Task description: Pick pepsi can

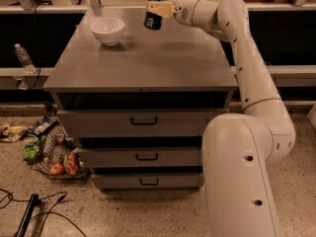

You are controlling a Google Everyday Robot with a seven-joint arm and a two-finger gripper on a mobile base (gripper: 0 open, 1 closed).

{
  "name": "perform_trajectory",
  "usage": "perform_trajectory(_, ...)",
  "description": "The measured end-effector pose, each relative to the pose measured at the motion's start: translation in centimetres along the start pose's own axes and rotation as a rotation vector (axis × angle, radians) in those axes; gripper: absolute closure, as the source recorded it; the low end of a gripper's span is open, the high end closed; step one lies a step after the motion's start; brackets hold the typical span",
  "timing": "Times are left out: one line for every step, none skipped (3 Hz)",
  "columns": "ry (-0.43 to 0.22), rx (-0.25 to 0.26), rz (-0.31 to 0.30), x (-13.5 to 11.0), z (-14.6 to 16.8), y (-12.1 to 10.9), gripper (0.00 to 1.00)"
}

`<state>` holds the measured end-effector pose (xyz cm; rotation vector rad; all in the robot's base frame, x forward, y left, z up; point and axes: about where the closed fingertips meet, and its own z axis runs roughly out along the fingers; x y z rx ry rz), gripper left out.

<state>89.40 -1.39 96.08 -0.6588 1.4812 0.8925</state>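
Note:
The pepsi can (154, 10), blue with a silver top, hangs tilted in the air above the far part of the grey cabinet top (148, 58). My gripper (159, 9) is shut on the can from its right side, its tan fingers (160, 7) across the can's upper half. The white arm reaches in from the right. The can is clear of the surface.
A white bowl (107, 30) stands on the cabinet top at the far left. A clear plastic bottle (23, 58) lies on a ledge at the left. Drawers (143, 121) face front. Scattered trash and a net bag (54, 154) lie on the floor at lower left, with cables (29, 214).

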Motion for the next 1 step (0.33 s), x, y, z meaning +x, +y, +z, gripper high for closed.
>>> perform_trajectory(-0.001,-0.002,0.005,-0.13,0.04,0.12,1.00)
